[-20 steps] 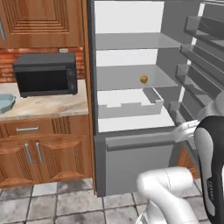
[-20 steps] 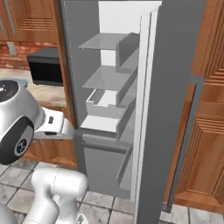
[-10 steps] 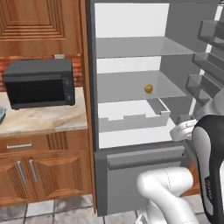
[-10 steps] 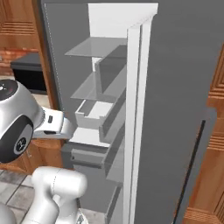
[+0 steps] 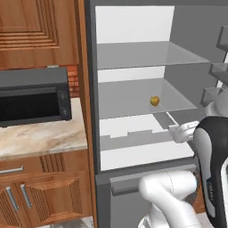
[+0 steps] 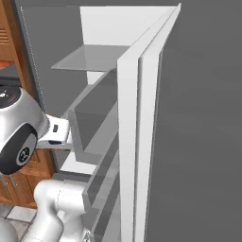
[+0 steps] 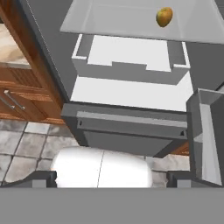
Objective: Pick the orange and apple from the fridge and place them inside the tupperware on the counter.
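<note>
From the left base view, the apple (image 5: 154, 101) sits on a middle shelf of the open fridge (image 5: 133, 111), beside the counter (image 5: 40, 138). From the right base view, my arm reaches toward the shelves. In my hand view, my claw (image 7: 111, 179) is spread, well below the apple (image 7: 164, 17).

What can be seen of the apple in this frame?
The apple is a small, round, dull golden-yellow fruit with a darker brownish underside. It sits alone on a translucent grey shelf inside the open fridge, toward the shelf's right half, above the white drawer. In the hand view it appears at the top. Only the shelf touches it.
</note>
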Controlling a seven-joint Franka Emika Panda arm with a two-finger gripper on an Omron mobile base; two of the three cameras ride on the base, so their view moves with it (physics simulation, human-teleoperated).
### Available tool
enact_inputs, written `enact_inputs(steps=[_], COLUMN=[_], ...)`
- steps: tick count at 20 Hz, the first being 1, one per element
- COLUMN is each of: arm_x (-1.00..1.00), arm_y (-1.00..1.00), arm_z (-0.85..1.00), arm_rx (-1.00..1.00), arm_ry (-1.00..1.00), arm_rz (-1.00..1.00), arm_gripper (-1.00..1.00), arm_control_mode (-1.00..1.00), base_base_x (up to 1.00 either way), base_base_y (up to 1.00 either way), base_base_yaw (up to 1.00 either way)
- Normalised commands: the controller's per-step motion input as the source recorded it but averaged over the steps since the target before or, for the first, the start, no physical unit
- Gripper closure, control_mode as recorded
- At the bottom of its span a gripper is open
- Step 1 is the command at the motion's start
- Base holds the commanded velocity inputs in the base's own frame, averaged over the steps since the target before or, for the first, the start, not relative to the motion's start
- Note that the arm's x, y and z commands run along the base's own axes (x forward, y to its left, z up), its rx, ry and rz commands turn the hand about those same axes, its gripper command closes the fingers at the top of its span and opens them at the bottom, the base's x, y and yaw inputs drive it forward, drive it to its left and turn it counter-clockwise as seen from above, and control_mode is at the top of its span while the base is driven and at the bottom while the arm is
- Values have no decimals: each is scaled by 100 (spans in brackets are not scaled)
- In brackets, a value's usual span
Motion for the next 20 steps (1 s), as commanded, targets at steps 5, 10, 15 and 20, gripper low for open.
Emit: enact_inputs(steps=[5,10,15,20], arm_x=[98,76,63,54], arm_y=[2,0,-14,-14], arm_z=[-35,-45,-28,-4], arm_rx=[0,0,0,0], arm_ry=[-4,-6,-7,-5], arm_rz=[-14,-13,-14,-14], arm_gripper=[-100,-100,-100,-100], arm_control_mode=[-100,-100,-100,-100], base_base_x=[0,0,0,0], base_base_y=[0,0,0,0], base_base_yaw=[0,0,0,0])
